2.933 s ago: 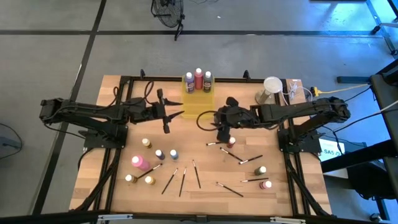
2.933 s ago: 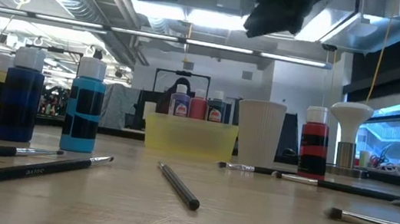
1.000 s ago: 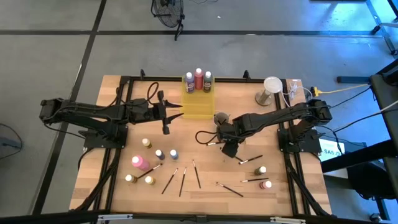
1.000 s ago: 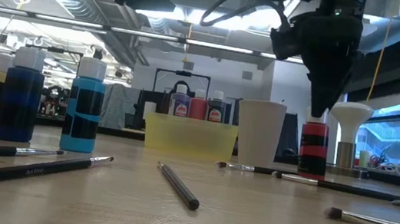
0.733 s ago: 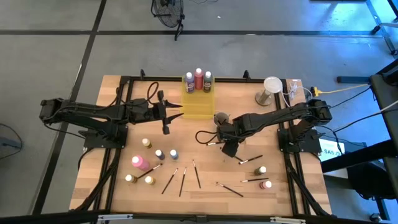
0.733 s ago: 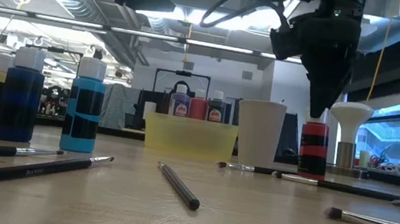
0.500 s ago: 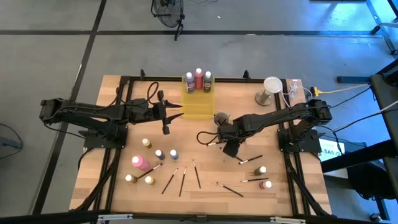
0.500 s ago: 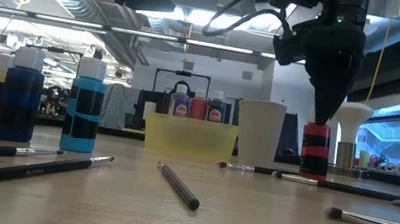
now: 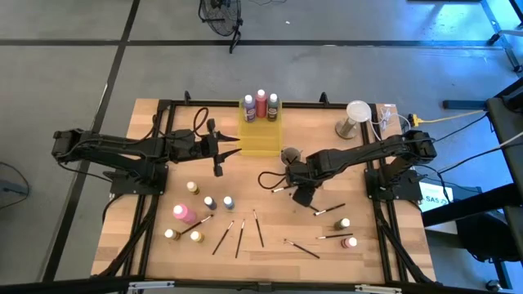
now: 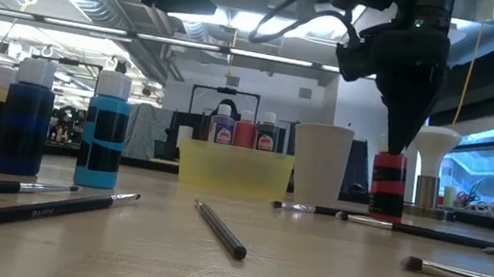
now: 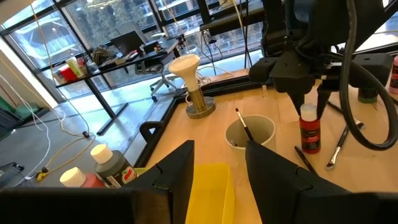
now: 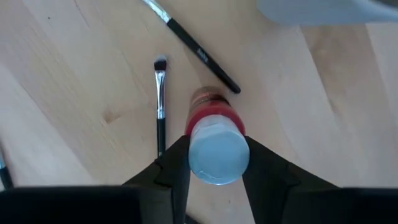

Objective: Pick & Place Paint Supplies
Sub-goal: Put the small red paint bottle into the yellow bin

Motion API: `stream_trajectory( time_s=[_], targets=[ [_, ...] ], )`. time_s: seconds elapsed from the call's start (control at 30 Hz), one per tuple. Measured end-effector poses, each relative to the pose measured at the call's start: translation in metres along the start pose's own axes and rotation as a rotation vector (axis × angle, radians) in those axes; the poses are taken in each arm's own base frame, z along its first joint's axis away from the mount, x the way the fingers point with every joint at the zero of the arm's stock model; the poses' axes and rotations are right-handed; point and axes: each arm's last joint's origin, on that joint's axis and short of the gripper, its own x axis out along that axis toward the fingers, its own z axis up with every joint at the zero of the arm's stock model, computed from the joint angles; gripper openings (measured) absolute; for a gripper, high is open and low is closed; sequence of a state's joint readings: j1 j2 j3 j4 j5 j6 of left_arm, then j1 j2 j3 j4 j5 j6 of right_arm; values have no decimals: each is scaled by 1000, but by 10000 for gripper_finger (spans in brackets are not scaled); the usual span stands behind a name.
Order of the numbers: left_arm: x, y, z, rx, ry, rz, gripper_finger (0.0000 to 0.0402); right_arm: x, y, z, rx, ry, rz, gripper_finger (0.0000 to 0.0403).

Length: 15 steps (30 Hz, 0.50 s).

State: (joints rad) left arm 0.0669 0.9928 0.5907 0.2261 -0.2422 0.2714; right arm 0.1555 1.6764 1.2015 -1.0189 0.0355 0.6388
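A red paint bottle (image 10: 389,186) with a white cap stands upright on the wooden table, right of centre. My right gripper (image 12: 217,163) hangs over it, pointing straight down, shut on the cap. In the high view the gripper (image 9: 301,193) hides the bottle. Next to the yellow tray (image 9: 261,135) my left gripper (image 9: 235,144) hovers level and open, holding nothing. Three bottles (image 9: 261,102) stand in the tray's far end. The grey cup (image 11: 250,134) holds one brush. More bottles (image 9: 204,208) and brushes (image 9: 241,233) lie on the near half of the table. My right gripper pinches the bottle's white cap (image 12: 219,146) between its two fingers, one on each side. The fingers (image 11: 298,93) come from above, pointing down. The bottle stands upright with its base on the table.
Two brushes (image 12: 160,106) lie on the wood close by the red bottle. Two more bottles (image 9: 346,232) and several brushes stand toward the near right. A pale mushroom-shaped stand (image 9: 355,114) is at the far right corner. A black cable loop (image 9: 265,180) hangs by my right arm.
In the low view my right gripper's fingers have come a long way down and to the right, onto the red bottle's cap. The bottle stays standing in its place on the table.
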Motion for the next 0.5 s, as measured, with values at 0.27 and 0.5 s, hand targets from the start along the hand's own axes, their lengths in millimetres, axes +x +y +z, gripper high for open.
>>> stream_trajectory(
  time_s=[0.27, 0.5],
  targets=[
    [0, 0, 0, 0, 0, 0, 141, -14, -3, -9, -11, 115, -67, 121],
    [0, 0, 0, 0, 0, 0, 141, -63, -3, -8, -12, 162, -124, 120]
  ],
)
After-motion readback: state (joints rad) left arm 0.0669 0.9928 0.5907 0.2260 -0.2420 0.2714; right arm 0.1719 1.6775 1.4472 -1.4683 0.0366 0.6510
